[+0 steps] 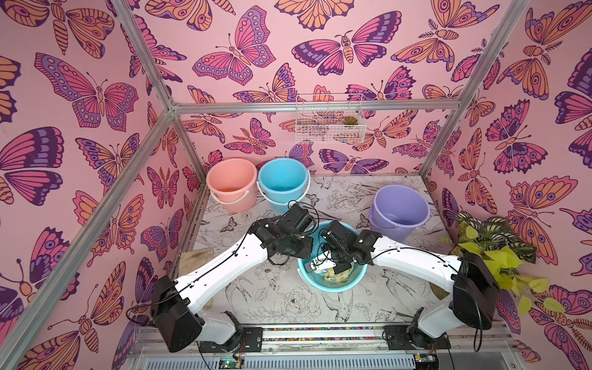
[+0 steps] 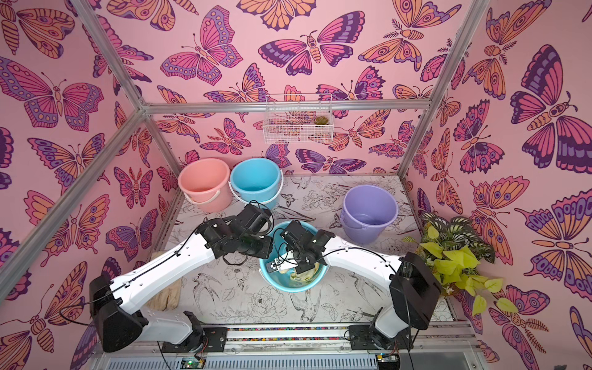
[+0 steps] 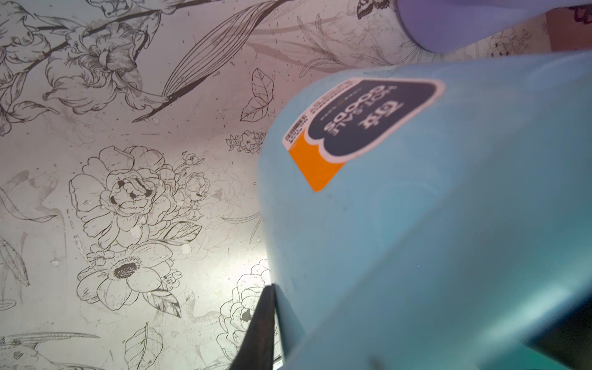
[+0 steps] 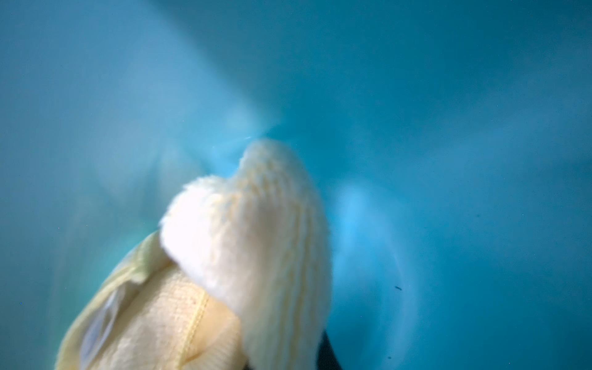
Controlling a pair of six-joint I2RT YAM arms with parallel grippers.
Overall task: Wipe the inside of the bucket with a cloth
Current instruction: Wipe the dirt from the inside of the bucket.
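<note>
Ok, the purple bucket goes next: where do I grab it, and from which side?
Grip the purple bucket by the near side of its rim, coming down from above so the jaws straddle the wall. It stands upright and looks empty, so the thin wall is free to pinch. The body looks too wide for the jaws.

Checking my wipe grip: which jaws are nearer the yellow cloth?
Right. The right jaws hold the cloth down inside the near blue bucket; the left jaws pinch that bucket's rim, not the cloth.
</note>
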